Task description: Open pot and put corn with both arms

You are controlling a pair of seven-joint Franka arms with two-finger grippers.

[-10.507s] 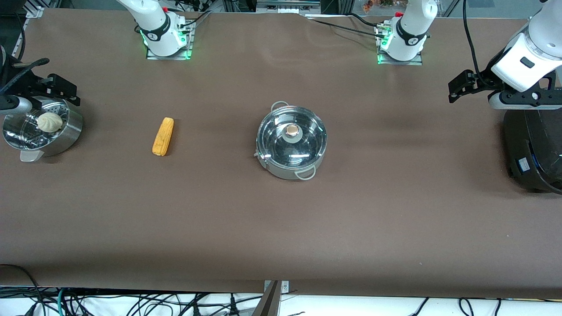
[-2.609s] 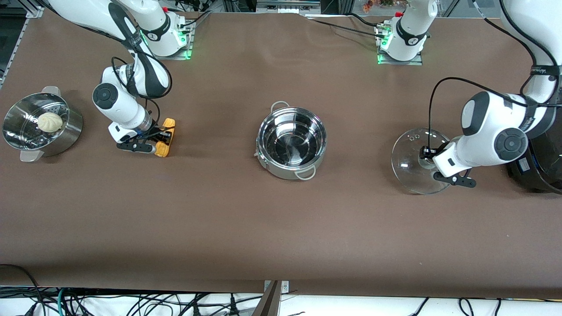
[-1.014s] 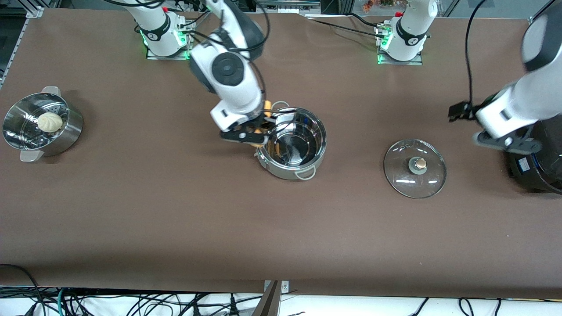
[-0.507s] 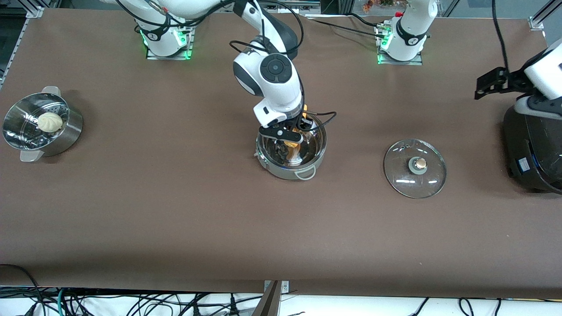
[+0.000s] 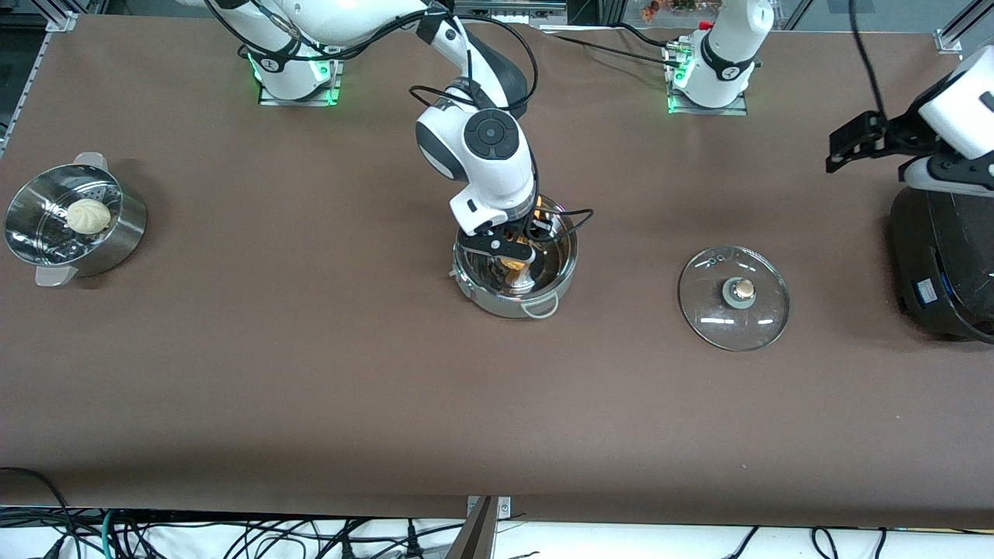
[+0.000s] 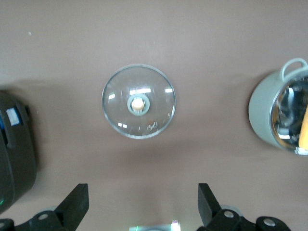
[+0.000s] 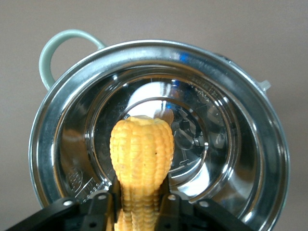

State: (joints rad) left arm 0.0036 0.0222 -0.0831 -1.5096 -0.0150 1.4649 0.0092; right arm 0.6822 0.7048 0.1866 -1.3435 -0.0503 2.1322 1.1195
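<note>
Corn (image 7: pixel 142 159) is the thing I have in hand: my right gripper (image 5: pixel 512 248) is clamped on its lower part, one finger on each side, and holds it over the open mouth of the pot (image 5: pixel 477 286). Going across the front view from the right arm's end of the table: the steel pot with the perforated insert (image 5: pixel 124 233) sits there with a white bun (image 5: pixel 88 215) on it, and neither is part of this job. Next comes the shiny pot in the middle of the table, lidless, its mirror-like inside bare under the cob in my right wrist view. Toward the left arm's end lies the glass lid (image 5: pixel 734 287), flat on the table with its knob up, well apart from the pot. Last, my left gripper (image 5: pixel 850 144) waits with its fingers spread wide and nothing between them, up beside the big black cooker (image 5: pixel 940 272).

I judge the opening step done and the placing step nearly done. The next move, I think, calls for lowering the cob a little toward the pot's floor, then parting my right fingers and lifting straight out without catching the rim.
</note>
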